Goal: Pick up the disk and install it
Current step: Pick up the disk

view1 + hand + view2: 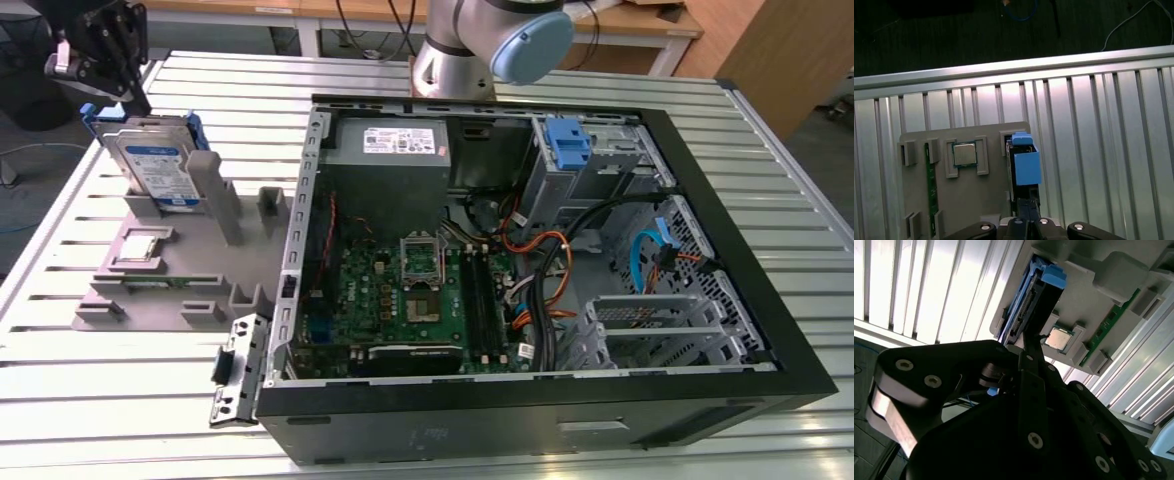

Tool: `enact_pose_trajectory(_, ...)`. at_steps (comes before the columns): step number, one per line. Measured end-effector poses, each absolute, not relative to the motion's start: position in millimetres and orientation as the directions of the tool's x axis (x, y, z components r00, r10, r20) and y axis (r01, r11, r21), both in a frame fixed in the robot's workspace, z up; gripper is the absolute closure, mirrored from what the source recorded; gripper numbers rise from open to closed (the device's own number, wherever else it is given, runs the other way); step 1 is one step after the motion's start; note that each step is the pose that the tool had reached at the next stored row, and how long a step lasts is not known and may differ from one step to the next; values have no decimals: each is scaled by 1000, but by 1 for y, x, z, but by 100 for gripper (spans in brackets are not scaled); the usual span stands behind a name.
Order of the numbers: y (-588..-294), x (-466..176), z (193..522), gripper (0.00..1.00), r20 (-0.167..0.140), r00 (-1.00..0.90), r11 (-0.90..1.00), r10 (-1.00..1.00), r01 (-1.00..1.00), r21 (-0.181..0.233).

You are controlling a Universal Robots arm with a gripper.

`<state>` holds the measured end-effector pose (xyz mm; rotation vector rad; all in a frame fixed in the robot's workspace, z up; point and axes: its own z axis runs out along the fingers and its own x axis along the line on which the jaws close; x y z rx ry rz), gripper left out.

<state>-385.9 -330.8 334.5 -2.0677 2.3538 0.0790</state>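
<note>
**Silver disk (154,165) in its stand; install not begun**

The pincer (131,100) hangs just above the disk's upper edge, at about 10 o'clock in the exterior view, with the disk at 6 o'clock from its tip. It is closed, but whether it is already gripping cannot be told from these pictures. In both wrist views the disk's blue-framed edge lies just off the pincer's end.

By my judgement the task is at its very start. The disk stands upright in its slot, outside the computer, so neither the lift nor the install is done.

The grey holder (200,275) carries three things. The disk stands on edge at its 12 o'clock end. A processor chip (964,153) sits in a square recess beside it, and a green memory stick (931,190) lies in a narrow groove.

Just beside the holder, at 3 o'clock, the open computer case (534,400) lies on the slatted metal table (134,400). Inside it:
- a power supply (387,145) at 11 o'clock
- a motherboard (400,290) at 7 o'clock
- a blue bracket (567,145) in the bay at 1 o'clock
- a metal drive cage (654,325) at 4 o'clock, with cables running between the parts
</note>
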Motion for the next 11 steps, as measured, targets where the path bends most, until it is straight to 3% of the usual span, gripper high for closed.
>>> enact_pose_trajectory(5,-331,-386,335,83,-39,-129,128,-991,-991,33)
enact_pose_trajectory(7,-331,-386,335,71,-39,-129,128,-991,-991,33)
enact_pose_trajectory(11,-331,-386,335,59,-39,-129,128,-991,-991,33)
